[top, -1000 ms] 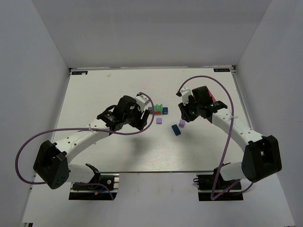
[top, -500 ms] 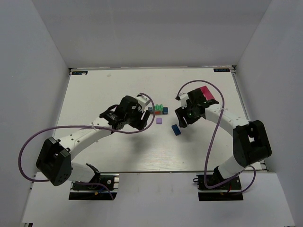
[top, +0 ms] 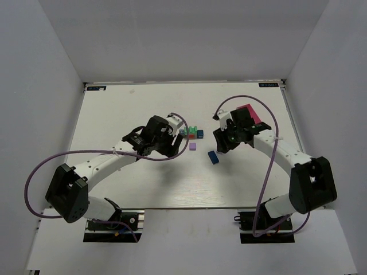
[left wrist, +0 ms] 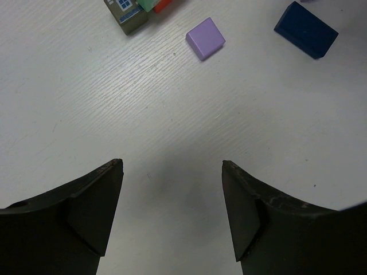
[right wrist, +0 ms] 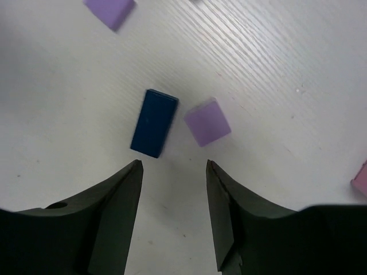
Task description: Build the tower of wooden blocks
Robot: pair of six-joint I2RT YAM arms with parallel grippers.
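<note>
me: While both grippers hang empty, no tower exists yet. Right gripper (right wrist: 173, 166) is spread wide, just short of the navy block (right wrist: 153, 122) and a purple cube (right wrist: 207, 122), which lie just beside each other.

kai: left?

me: Left gripper (left wrist: 172, 166) spread too, over bare table (left wrist: 143, 114). The lone purple cube (left wrist: 205, 38) sits ahead of it; the cluster (top: 192, 133) (green, red, blue, one printed block) is past that, mid-table.

kai: main risk?

me: I'd say the pair under the right gripper. They're so close that a jaw coming down between them could shove the neighbour, or I clamp both. Navy block also lies a little skew to my jaws, so a squeeze may spin it out instead of seating it.

kai: arms clashing?

me: Possible. Both grippers point into the same patch from opposite sides; if I send both at the cluster together, they meet there. One at a time.

kai: pink box (top: 251, 110)?

me: Partly hidden behind my right arm (top: 281, 152). A wide elbow swing could clip it. Not part of the build.

kai: stacking?

me: Pieces are tiny. Release slightly off-centre and I expect the stack to tip; a jaw brushing it on the way out would do the same.
</note>
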